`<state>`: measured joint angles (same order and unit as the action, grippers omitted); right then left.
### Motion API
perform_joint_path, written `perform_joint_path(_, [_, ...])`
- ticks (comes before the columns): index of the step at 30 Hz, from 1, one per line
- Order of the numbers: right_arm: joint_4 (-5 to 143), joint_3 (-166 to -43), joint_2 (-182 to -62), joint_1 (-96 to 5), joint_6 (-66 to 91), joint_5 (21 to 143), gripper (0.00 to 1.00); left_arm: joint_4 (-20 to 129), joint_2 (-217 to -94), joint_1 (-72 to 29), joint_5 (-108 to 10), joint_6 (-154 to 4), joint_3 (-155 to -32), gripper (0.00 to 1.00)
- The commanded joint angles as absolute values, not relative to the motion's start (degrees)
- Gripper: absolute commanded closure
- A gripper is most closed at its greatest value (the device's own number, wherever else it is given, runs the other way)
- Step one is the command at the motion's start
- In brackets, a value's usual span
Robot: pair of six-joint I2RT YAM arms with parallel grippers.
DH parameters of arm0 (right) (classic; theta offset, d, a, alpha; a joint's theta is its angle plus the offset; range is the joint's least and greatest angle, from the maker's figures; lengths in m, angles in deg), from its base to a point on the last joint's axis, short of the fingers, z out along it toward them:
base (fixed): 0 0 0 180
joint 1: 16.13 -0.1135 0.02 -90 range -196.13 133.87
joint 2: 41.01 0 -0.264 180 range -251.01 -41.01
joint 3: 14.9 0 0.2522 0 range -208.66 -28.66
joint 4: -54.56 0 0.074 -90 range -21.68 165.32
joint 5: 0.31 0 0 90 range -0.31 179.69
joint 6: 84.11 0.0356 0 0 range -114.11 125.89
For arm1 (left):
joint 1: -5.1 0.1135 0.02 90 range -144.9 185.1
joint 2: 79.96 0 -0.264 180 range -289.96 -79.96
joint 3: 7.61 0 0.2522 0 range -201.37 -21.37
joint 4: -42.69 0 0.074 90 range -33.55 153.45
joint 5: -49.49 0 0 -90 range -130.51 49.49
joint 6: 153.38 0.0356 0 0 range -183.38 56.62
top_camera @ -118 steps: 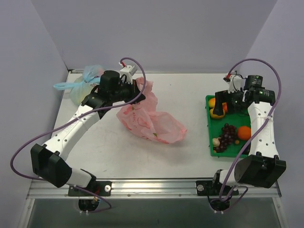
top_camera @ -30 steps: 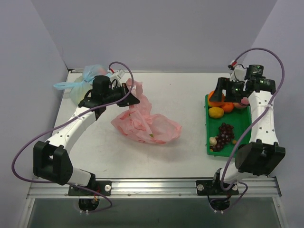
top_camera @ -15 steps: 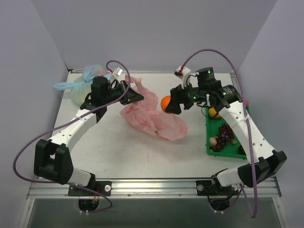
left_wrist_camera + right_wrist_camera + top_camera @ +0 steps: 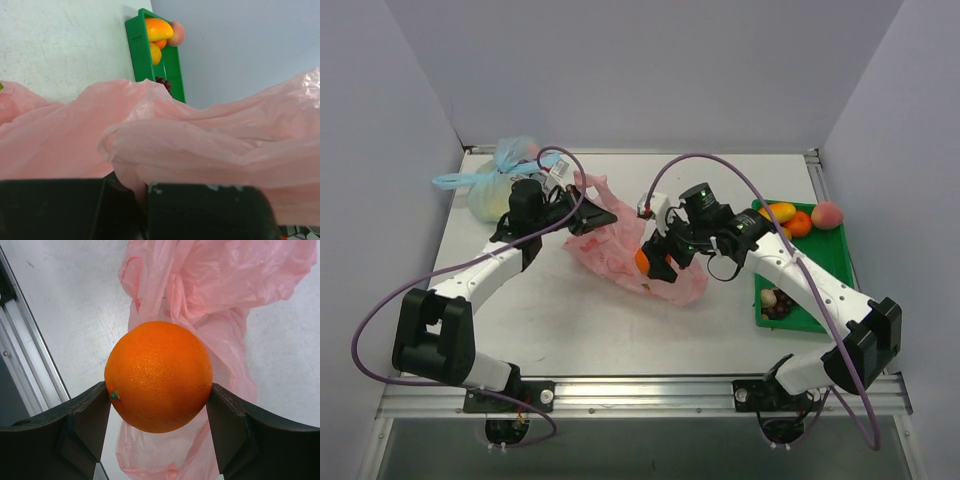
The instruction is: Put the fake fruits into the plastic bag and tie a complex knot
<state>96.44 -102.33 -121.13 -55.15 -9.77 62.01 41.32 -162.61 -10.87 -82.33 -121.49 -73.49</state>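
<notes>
Crumpled pink bag, stretched far-left to near-right.
Bag edge is pinched in left pincer; orange is gripped by right pincer.

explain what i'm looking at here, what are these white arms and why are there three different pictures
These are two robot arms bolted to a table. One picture is taken from above. The other two come from small cameras on each wrist, looking past that arm's pincer. The left pincer is shut on an edge of the thin pink bag. The right pincer grips an orange over that bag. A green tray holds more fruit, and a pale blue bag sits at the far left corner.
</notes>
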Motion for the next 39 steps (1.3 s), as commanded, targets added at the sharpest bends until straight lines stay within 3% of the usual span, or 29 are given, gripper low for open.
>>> perform_joint_path(1, [91.9, -102.1, -121.7, -57.0, -14.6, 64.0, 0.92, 36.6, -162.0, -9.5, -84.1, -123.2, -72.8, 1.00])
perform_joint_path(11, [89.4, -101.3, -128.8, -59.1, -19.1, 74.9, 0.85, 34.9, -162.9, -7.9, -85.3, -125.6, -72.2, 1.00])
perform_joint_path(14, [88.4, -101.5, -129.9, -59.5, -19.1, 76.9, 0.60, 33.6, -164.2, -7.9, -86.4, -126.7, -72.3, 1.00])
perform_joint_path(15, [88.4, -102.1, -130.2, -60.0, -18.9, 77.5, 0.39, 33.3, -164.9, -7.8, -86.7, -127.4, -72.3, 1.00])
perform_joint_path(18, [89.6, -103.3, -129.3, -60.2, -17.3, 78.5, 0.25, 31.7, -166.1, -7.7, -86.9, -127.8, -72.4, 1.00])
perform_joint_path(24, [95.6, -108.1, -121.1, -59.2, -10.6, 75.3, 0.08, 30.4, -167.9, -7.6, -86.7, -128.0, -73.3, 1.00])
perform_joint_path(27, [98.5, -107.2, -118.3, -54.8, -5.5, 73.6, 0.05, 30.1, -168.6, -7.6, -86.7, -128.1, -73.8, 1.00])
perform_joint_path(32, [106.4, -104.1, -117.7, -39.0, 3.4, 63.3, 0.05, 30.0, -168.9, -7.5, -87.2, -127.9, -73.9, 1.00])
perform_joint_path(39, [108.0, -94.5, -118.4, -34.3, 10.0, 51.2, 0.04, 30.0, -169.9, -7.6, -87.8, -126.7, -74.7, 1.00])
